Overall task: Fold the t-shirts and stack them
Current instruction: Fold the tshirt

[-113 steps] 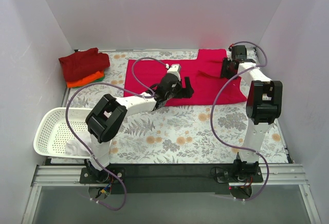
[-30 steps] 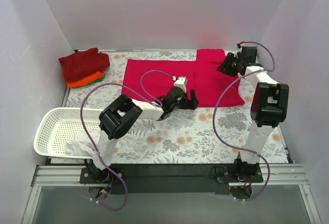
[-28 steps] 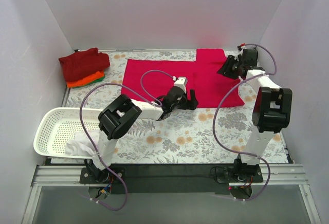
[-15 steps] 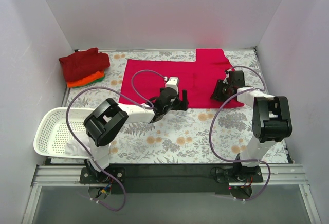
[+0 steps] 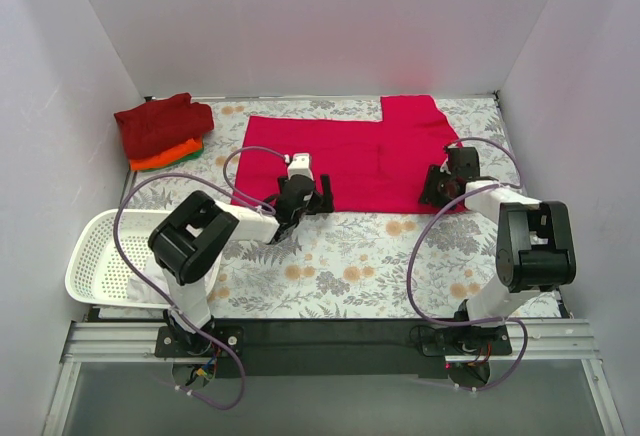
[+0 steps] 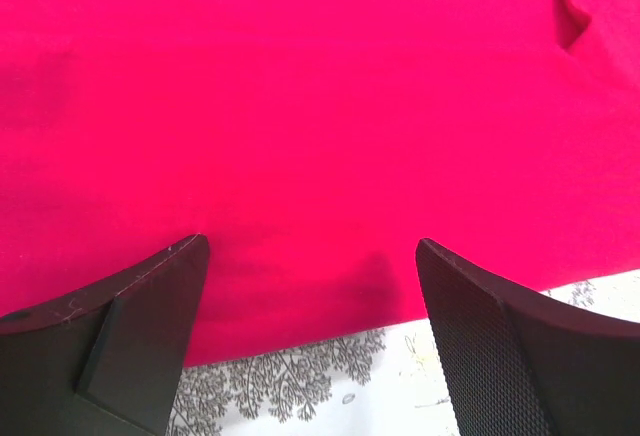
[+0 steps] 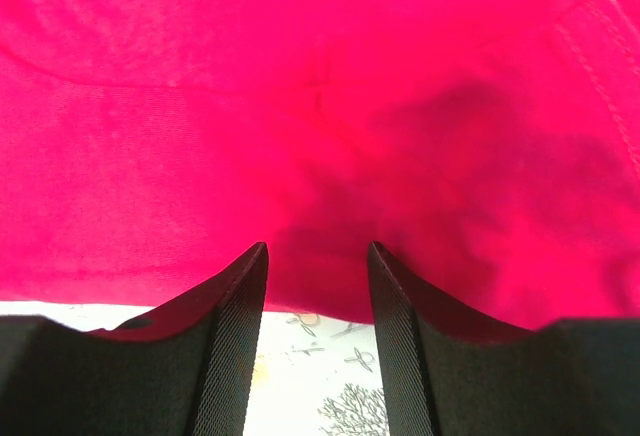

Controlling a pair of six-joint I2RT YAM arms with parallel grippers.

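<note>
1. T-shirts are what this job is about. The bright pink-red t-shirt (image 5: 350,151) lies spread out flat on the far half of the table (image 5: 350,266). One part sticks out toward the back on the right.
2. A dark red t-shirt (image 5: 160,124) sits on an orange t-shirt (image 5: 165,159) in the far left corner, well away from both arms. They look folded already.
3. The pink-red t-shirt is soft and light, I think. It will bend, droop and wrinkle when it is picked up. It will not break, but it can slip out of a weak pinch.
4. The left gripper (image 6: 310,251) is wide open, with nothing in it. It sits at the near edge of the pink-red t-shirt, toward the left end.
5. The right gripper (image 7: 317,251) is open only a little, and nothing is between its fingers. It sits at the same near edge, by the right corner.
6. The best place to grab looks like that near edge, one pinch near each end. Then the cloth can lift evenly and fold over.
7. A pinch in the middle would likely bunch it up.
</note>
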